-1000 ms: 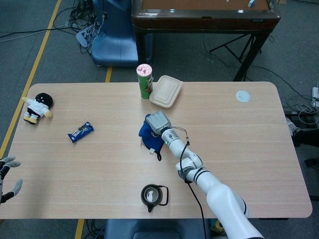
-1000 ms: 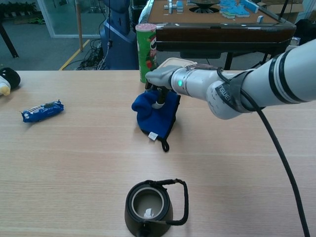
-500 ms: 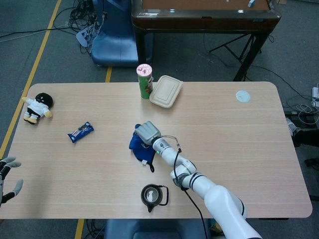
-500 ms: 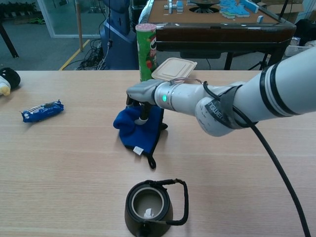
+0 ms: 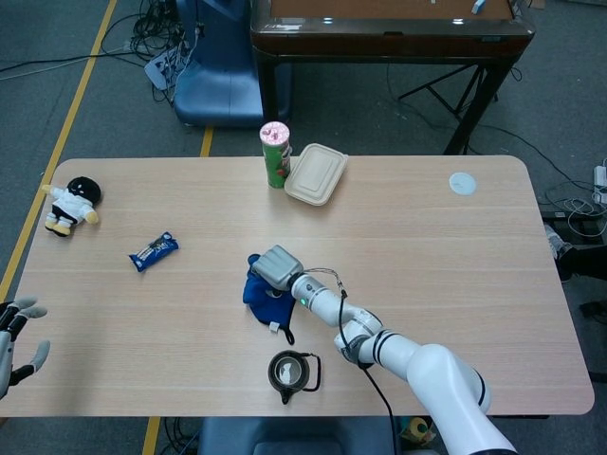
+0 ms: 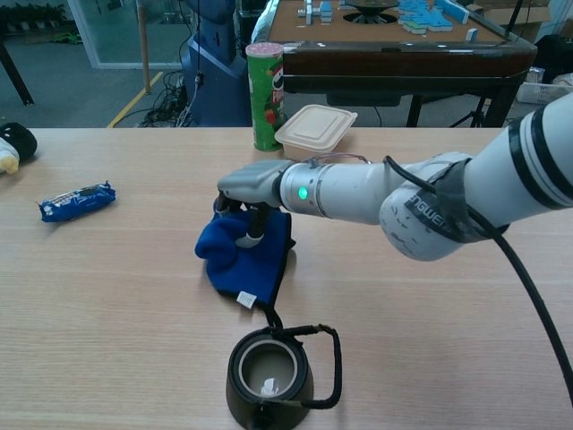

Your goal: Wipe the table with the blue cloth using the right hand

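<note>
Shift: since a second ago, blue cloth [image 6: 240, 260] and right hand [image 6: 249, 185] have been dragged left and nearer the robot.
Left hand [image 5: 13, 327]: seen far left, fingers spread, nothing held.
Snack packet [image 6: 77, 200]: well left of the right hand.
Right hand: fingers pressed down onto the cloth.
Teapot [image 6: 270, 374]: just below the cloth.

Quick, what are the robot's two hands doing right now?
Left hand: open, fingers apart, holding nothing, at the table's edge.
Right hand: fingers pressed down on the blue cloth, holding it against the table.
</note>
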